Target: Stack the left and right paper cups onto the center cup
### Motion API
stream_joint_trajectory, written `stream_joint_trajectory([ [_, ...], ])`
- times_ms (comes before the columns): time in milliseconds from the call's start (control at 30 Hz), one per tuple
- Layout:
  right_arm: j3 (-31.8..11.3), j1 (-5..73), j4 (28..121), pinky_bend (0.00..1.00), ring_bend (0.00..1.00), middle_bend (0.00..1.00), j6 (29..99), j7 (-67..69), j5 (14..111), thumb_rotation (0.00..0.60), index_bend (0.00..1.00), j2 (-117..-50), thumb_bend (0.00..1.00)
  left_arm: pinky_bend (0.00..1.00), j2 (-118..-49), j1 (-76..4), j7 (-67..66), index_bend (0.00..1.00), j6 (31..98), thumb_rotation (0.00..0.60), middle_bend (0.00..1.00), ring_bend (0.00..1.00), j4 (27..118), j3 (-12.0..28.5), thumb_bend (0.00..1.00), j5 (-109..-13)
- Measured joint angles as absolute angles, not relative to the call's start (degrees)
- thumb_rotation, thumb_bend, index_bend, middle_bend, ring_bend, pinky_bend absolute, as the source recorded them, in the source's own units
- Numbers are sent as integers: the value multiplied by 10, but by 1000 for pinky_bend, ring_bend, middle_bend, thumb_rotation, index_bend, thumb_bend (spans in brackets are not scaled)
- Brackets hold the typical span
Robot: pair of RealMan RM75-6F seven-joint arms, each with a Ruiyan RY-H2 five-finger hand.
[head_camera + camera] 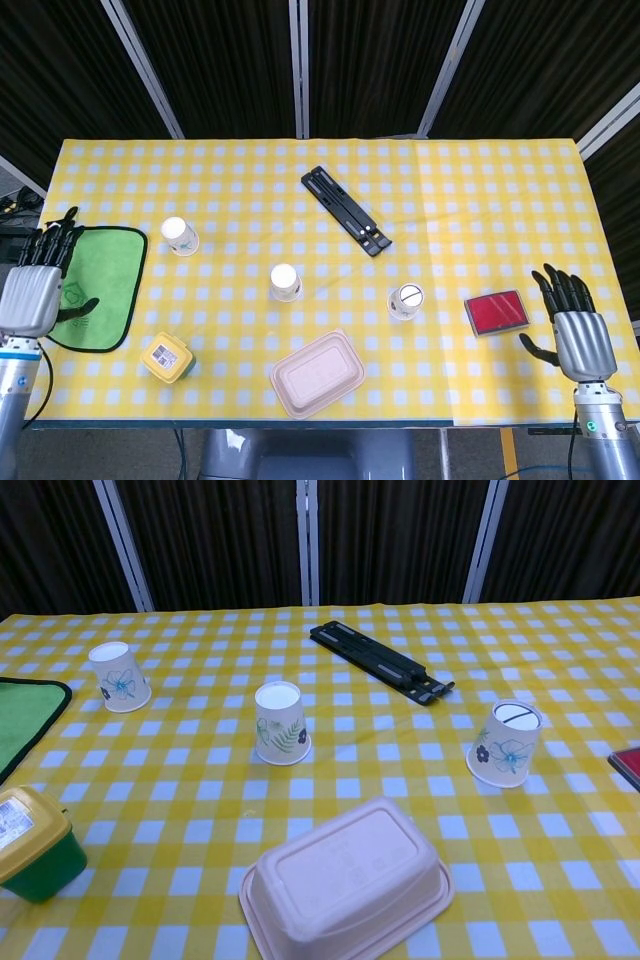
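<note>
Three upside-down paper cups on yellow checked tablecloth [480,190]: left cup [181,236], center cup [285,282], right cup [405,301], well apart. Likely light, thin-walled, crushable; grip sidewall gently. Left hand [35,290], right hand [575,335] spread, empty, at table edges.

Both views are bright and evenly lit from above, so shadows under things on the desk [480,190] are faint and short. The dark backdrop stays unlit. Focus is sharp; no glare, only slight softness close in the chest view.
</note>
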State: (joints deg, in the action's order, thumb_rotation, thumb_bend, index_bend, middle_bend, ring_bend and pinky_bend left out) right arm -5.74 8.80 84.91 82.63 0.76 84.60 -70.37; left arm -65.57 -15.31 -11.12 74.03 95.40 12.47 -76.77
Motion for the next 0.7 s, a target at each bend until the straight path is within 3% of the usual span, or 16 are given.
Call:
stream_joint_trajectory([
  [367, -69, 94, 836, 0, 0, 0, 811, 41, 828, 600, 0, -695, 119, 0, -654, -313, -154, 178, 496, 600, 0, 0, 875, 186, 265, -561],
  [533, -72, 97, 828, 0, 0, 0, 802, 56, 821, 600, 0, -694, 118, 0, -678, -389, -179, 221, 409, 600, 0, 0, 805, 193, 276, -484],
  [700, -79, 103, 822, 0, 0, 0, 792, 68, 813, 600, 0, -691, 119, 0, -712, -443, -214, 233, 366, 600, 0, 0, 744, 180, 276, -435],
])
